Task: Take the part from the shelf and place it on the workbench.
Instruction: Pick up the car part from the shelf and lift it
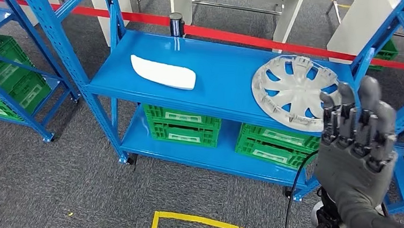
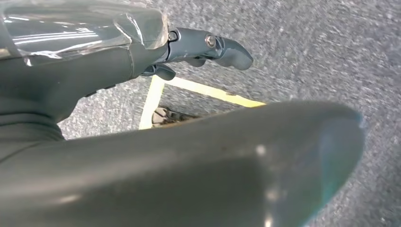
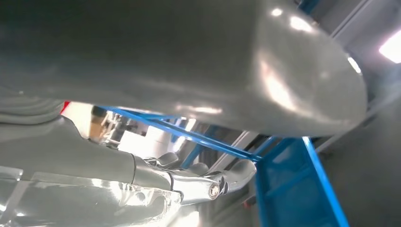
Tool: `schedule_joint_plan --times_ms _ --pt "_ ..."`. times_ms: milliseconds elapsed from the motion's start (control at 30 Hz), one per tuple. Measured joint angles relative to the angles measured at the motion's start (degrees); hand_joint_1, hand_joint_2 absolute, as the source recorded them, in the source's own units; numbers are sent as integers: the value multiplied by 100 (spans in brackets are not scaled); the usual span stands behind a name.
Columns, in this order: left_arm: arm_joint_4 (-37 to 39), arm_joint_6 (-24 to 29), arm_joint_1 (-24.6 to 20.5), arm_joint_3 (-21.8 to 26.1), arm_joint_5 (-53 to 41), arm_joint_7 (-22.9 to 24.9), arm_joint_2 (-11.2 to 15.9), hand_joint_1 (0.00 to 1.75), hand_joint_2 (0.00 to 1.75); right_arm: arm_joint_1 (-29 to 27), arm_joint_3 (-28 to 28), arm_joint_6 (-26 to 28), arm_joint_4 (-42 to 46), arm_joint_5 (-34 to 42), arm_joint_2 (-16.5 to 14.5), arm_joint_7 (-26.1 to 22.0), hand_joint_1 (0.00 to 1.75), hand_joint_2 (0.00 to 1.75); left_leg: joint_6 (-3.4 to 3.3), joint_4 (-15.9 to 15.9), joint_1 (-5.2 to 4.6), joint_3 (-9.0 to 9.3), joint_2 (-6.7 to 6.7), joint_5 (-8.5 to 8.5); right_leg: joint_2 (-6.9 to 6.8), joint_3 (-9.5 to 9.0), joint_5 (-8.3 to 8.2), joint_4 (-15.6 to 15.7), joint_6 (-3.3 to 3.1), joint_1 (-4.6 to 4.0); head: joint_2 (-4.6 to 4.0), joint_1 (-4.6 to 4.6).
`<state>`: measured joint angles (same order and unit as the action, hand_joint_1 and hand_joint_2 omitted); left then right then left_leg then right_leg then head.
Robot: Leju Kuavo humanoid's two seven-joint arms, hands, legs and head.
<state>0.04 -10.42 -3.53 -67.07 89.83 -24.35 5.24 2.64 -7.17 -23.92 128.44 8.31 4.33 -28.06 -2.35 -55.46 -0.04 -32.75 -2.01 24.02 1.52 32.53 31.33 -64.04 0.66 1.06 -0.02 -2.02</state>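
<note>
Silver wheel cover (image 1: 294, 90) flat on shelf (image 1: 218, 88), just beyond right hand's (image 1: 355, 151) empty, spread fingers (image 1: 369, 112).

A white, flat, elongated part (image 1: 163, 72) with rounded ends lies on the upper level of the blue shelf (image 1: 218, 77), left of centre in the head view, its long axis running slightly downward toward the right. A silver-grey wheel cover (image 1: 293, 91) with spoke cut-outs lies flat at the right end of the same level, well apart from the white part.
</note>
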Motion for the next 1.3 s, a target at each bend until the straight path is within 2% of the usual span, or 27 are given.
schedule_joint_plan --times_ms 67,100,133,167,200,233,300,333,400,467,567,600,633,667,733,767,833,933,967,1000,1067,1100,1133,1167,1233,1267,1300 --pt "0 1 3 -1 0 -2 -10 0 0 4 11 -8 -2 4 -6 0 0 0 -25 -4 -21 40 21 64 -71 509 247 -753 -35 -3 0 7" --pt "0 1 6 -1 0 -3 -14 0 0 2 18 -10 -4 6 -7 0 0 0 -28 -6 -32 72 27 101 -76 682 276 -939 -18 -3 0 5" --pt "0 2 8 -1 0 -3 -16 0 0 2 22 -12 -4 7 -9 0 0 0 -25 -7 -40 121 30 142 -79 736 192 -899 32 -3 0 7" --pt "0 2 9 -1 0 -4 -17 0 0 2 26 -14 -5 7 -11 0 0 0 -17 -8 -45 186 29 188 -83 669 5 -628 99 -3 0 5" --pt "0 2 9 -1 0 -4 -19 0 0 3 28 -15 -5 7 -15 0 0 0 -5 -10 -48 261 28 244 -90 515 -256 -188 155 -4 0 7" --pt "0 2 9 -1 0 -4 -20 0 0 3 29 -17 -7 7 -18 0 0 0 17 -18 -55 332 26 299 -99 367 -441 211 155 -16 0 6" --pt "0 2 10 -1 0 -5 -20 0 0 10 30 -20 -11 7 -28 1 0 0 80 -33 -69 399 29 400 -113 175 -595 673 26 -46 0 2" --pt "0 3 12 -2 0 -6 -21 0 0 12 31 -21 -13 8 -34 3 0 0 112 -56 -75 413 34 430 -112 153 -566 692 -58 -60 0 -2" --pt "2 8 13 -3 0 -8 -16 0 0 14 32 -23 -13 9 -48 7 0 0 167 -130 -74 416 55 485 -96 68 -586 712 -135 -30 0 -6" --pt "4 18 3 -3 0 -10 -8 0 0 24 33 -25 -13 8 -62 9 0 0 242 -478 -54 250 98 586 -91 -28 -542 724 -189 5 0 -14" --pt "4 37 -1 -3 1 -9 -9 0 0 30 34 -32 -20 8 -83 10 0 0 353 -1546 24 -469 139 938 -89 -117 -444 728 -233 8 0 -26" --pt "4 41 1 -3 1 -9 -11 0 0 28 34 -36 -27 8 -84 11 0 0 371 -1759 46 -671 146 980 -82 -153 -407 728 -233 7 0 -27" --pt "4 41 2 -3 0 -8 -13 0 0 26 35 -39 -38 8 -85 10 0 0 377 -1781 58 -777 154 909 -77 -203 -367 727 -228 6 0 -27" --pt "5 41 3 -3 0 -8 -14 0 0 24 35 -41 -50 9 -85 7 0 0 372 -1592 65 -770 160 708 -73 -267 -322 728 -220 5 0 -27" --pt "8 41 3 -3 0 -9 -3 0 0 24 35 -42 -75 9 -87 -7 0 0 314 -822 50 -526 170 149 -72 -399 -222 735 -197 2 0 -22" --pt "10 40 3 -3 0 -11 5 0 0 24 35 -45 -90 7 -89 -14 0 0 271 -496 27 -405 178 24 -68 -436 -180 748 -176 -4 0 -20" --pt "12 38 6 -3 0 -23 28 0 0 19 35 -52 -120 -4 -95 -24 0 0 168 -183 -24 -282 175 3 -62 -475 -148 757 -111 -15 0 -15" --pt "13 40 28 -3 0 -43 45 0 0 14 35 -56 -149 -39 -99 -39 0 0 37 -26 -24 -69 159 -7 -76 -524 -179 625 6 -27 0 -10" --pt "13 40 30 -3 0 -46 44 0 0 21 34 -56 -154 -48 -98 -44 0 0 11 1 -14 18 161 -3 -85 -454 -147 465 14 -25 0 -4" --pt "13 40 27 -3 0 -50 43 0 0 24 33 -55 -161 -54 -99 -48 0 0 -6 25 -5 80 159 8 -94 -279 -64 169 1 -21 0 -1" --pt "11 39 26 -3 0 -55 36 0 0 15 31 -54 -177 -54 -99 -51 0 0 -30 26 -15 123 155 62 -98 246 183 -570 -37 -19 0 4" --pt "11 39 32 -3 1 -56 31 0 0 1 31 -54 -186 -50 -99 -51 0 0 -30 26 -20 145 153 96 -98 487 290 -834 -36 -18 0 2" --pt "11 39 40 -3 1 -57 27 0 0 -11 31 -54 -194 -45 -98 -50 0 0 -24 25 -24 178 149 132 -99 625 313 -901 -13 -15 0 3" --pt "11 43 48 -3 1 -57 25 0 0 -19 31 -54 -200 -37 -98 -41 0 0 -12 24 -26 231 143 172 -100 645 206 -743 43 -10 0 3" --pt "11 71 53 -3 0 -56 20 0 0 -28 31 -54 -208 -10 -99 -16 0 0 27 18 -27 337 133 260 -116 426 -297 35 145 -4 0 5" --pt "11 91 53 -3 0 -54 18 0 0 -29 30 -55 -216 11 -102 3 0 0 56 4 -35 381 127 304 -131 319 -491 391 125 -10 -1 1" --pt "11 111 53 -3 0 -52 16 0 0 -30 29 -55 -226 29 -107 24 0 0 89 -9 -45 396 127 346 -145 242 -631 613 69 -20 -1 -1"
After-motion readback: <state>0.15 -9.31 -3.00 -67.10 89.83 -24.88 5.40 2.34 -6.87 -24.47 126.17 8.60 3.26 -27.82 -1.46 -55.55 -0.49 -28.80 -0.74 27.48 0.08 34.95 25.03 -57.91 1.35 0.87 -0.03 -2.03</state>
